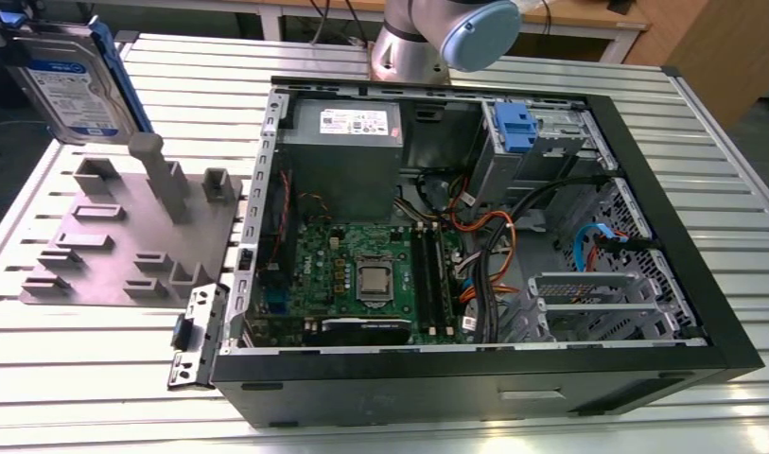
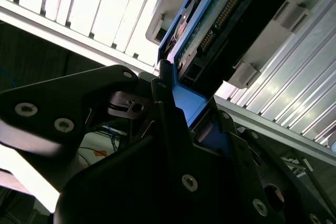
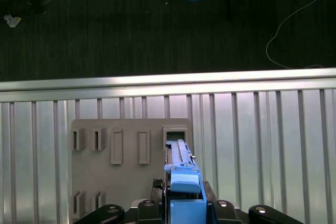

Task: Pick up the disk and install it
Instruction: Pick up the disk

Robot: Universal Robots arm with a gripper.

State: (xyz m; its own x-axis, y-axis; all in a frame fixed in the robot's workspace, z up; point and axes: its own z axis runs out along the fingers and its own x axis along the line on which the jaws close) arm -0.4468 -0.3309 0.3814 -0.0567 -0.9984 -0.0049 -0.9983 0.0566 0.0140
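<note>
In the exterior view, the flat silver-grey disk (image 1: 71, 80), white-and-blue labelled and framed by a bright blue plastic bracket, hangs upright over the grey slotted fixture plate (image 1: 107, 246). The plate lies near the ribbed metal table's (image 1: 81, 378) edge on the exterior view's left, right beside the open black computer case (image 1: 485, 378).

In the second wrist view, the black gripper (image 2: 184, 103) is clamped on the disk's bracket end, its fingers (image 2: 164, 108) pressing the blue plastic.

In the first wrist view, the disk shows edge-on above the plate.

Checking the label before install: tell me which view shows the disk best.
The exterior view: the disk faces the camera, label and blue bracket visible. The second wrist view shows its connector edge; the first wrist view sees it edge-on.
</note>
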